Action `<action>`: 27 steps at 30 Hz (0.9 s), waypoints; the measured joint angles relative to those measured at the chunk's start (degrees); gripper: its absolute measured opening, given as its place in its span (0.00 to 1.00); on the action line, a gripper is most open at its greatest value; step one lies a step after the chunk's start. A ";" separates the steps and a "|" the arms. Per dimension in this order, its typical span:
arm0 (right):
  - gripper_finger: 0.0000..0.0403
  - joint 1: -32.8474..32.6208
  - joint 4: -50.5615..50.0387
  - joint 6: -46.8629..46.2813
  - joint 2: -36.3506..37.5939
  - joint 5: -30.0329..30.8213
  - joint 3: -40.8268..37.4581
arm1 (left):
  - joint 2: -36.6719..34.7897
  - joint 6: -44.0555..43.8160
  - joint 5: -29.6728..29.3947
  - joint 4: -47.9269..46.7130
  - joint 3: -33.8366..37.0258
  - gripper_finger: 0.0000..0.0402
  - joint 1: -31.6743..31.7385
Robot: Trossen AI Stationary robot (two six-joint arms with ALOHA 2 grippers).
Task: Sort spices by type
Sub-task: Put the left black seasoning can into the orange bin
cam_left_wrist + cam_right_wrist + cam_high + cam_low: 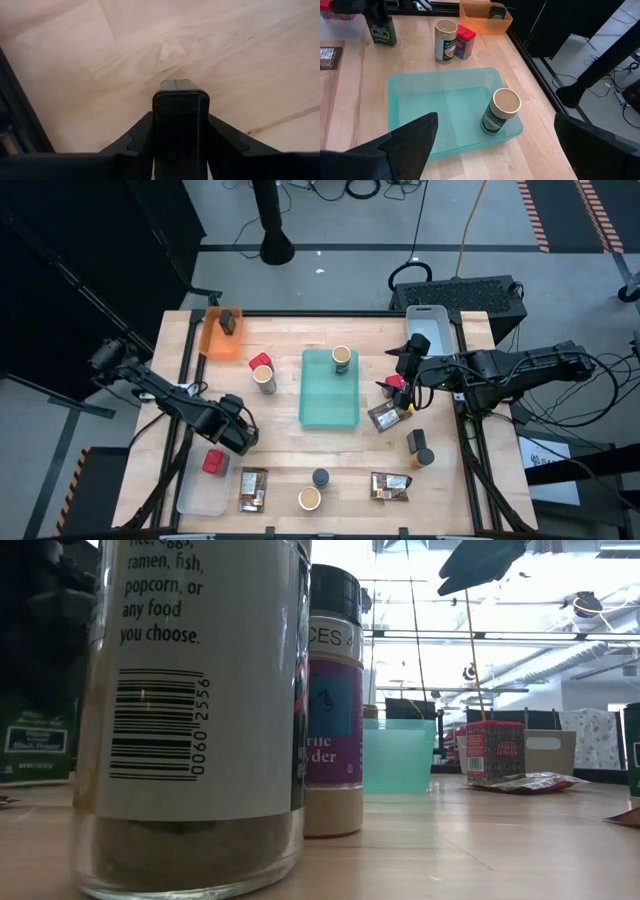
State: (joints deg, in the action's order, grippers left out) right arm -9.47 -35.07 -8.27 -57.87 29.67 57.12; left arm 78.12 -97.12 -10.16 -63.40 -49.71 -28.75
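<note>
left hand (pixel 240 436) gripping, right hand (pixel 402 370) spread wide

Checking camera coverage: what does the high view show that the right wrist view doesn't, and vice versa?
High view only: pale blue bin. Right wrist only: the label side of the jar in the teal tray. Both: teal tray with jar, orange bin, and the jar and red box beside it.

high view straight down; low view table-level, near jars; both share teal tray (pixel 330 388).
</note>
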 joint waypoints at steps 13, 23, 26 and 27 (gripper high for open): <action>0.95 0.00 -0.52 0.64 0.00 0.02 0.00 | -7.83 15.19 -11.14 -14.12 -12.40 0.33 14.07; 0.95 0.00 0.39 1.73 0.00 0.02 0.00 | -11.52 44.47 -13.89 -12.47 -13.36 0.33 42.40; 0.95 -0.01 0.39 1.70 0.00 0.02 0.00 | -11.66 53.17 -12.69 -9.49 -13.36 0.33 51.18; 0.95 -0.01 0.39 1.68 0.00 0.02 0.00 | -11.66 55.76 -11.83 -8.82 -13.36 0.33 53.91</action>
State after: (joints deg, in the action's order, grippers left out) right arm -9.48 -34.68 -6.59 -57.87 29.69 57.12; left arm 66.46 -41.36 -21.99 -72.23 -63.07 25.16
